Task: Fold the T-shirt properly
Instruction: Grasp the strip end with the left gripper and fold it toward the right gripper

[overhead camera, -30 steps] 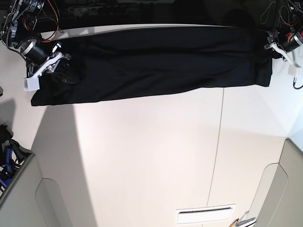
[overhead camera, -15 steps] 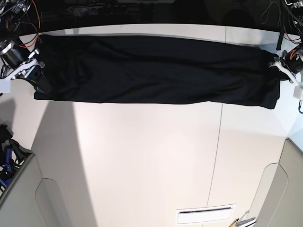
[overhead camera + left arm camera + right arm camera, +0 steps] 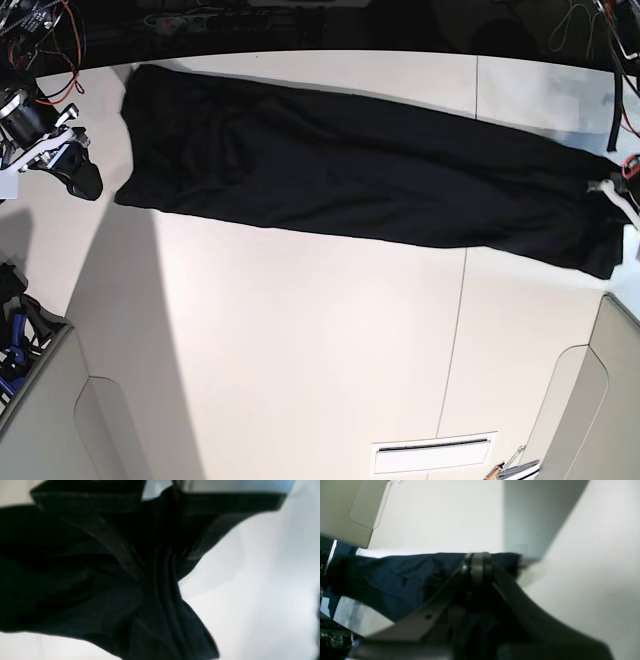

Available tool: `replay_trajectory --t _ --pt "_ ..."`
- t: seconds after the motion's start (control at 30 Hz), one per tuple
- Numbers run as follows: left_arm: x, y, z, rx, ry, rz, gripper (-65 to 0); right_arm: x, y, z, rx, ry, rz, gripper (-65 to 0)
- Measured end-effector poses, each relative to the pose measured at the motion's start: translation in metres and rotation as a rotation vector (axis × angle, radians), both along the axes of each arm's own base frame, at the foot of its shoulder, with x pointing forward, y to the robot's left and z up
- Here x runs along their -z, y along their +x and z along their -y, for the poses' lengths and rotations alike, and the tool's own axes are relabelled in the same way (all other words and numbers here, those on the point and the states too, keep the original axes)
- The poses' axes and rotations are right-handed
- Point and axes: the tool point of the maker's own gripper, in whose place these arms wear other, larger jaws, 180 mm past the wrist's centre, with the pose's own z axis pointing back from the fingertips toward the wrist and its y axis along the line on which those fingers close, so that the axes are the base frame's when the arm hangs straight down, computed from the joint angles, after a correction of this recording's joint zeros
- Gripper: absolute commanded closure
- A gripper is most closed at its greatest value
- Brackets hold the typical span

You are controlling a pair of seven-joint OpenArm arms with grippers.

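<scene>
The black T-shirt (image 3: 360, 165) lies as a long band, slanting from the far left of the white table (image 3: 300, 340) down to the right edge. My left gripper (image 3: 612, 190) is at the shirt's right end, shut on bunched fabric. In the left wrist view the T-shirt (image 3: 105, 592) gathers into tight pleats that run up between the dark fingers (image 3: 225, 500). My right gripper (image 3: 85, 178) is shut, just left of the shirt's left edge, with a thin strip of table between them. In the right wrist view the closed fingertips (image 3: 477, 560) point at the T-shirt (image 3: 395, 580) lying beyond them.
Beige panels stand at the front left (image 3: 40, 410) and front right (image 3: 595, 390). A white slotted plate (image 3: 435, 455) lies near the front edge. Cables and electronics (image 3: 40, 25) line the dark back edge. A table seam (image 3: 465, 320) runs front to back.
The shirt has slid rightward and now slants. Its left end has come away from my right gripper. My left gripper has moved toward the front, dragging the right end with it.
</scene>
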Motion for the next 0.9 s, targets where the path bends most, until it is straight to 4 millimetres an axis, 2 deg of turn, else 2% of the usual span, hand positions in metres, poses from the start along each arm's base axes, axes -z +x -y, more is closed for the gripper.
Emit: replay_trajectory --t 0.07,0.17,0.33,0.47,0.57,0.63,0.73,0.9 --pt "-0.01 0.015 -0.001 0.005 0.039 0.003 0.0 0.0 0.0 0.001 0.0 -0.002 0.001 0.0" --pt "-0.011 0.027 0.013 0.051 0.057 -0.035 0.0 0.0 0.0 0.001 0.0 -0.002 0.0 0.0" --pt "-0.005 0.027 0.074 0.221 0.102 -0.05 0.0 0.001 0.0 0.002 0.001 -0.014 -0.007 0.0" --pt "-0.005 0.021 0.147 0.391 0.131 -0.023 0.0 0.002 0.0 0.003 0.002 -0.022 -0.012 0.0" --pt "0.01 0.006 0.189 0.477 0.081 -0.042 0.0 0.002 0.0 0.003 0.002 -0.024 -0.013 0.0" --pt "0.023 -0.002 0.209 0.508 0.052 -0.07 0.0 0.002 0.0 0.003 0.002 -0.025 -0.014 0.0" --pt "0.027 -0.005 0.238 0.542 -0.009 -0.063 0.0 0.004 -0.001 0.004 0.003 -0.033 -0.022 0.0" --pt "0.032 -0.009 0.264 0.55 -0.074 -0.068 0.0 0.005 -0.001 0.005 0.004 -0.036 -0.024 0.0"
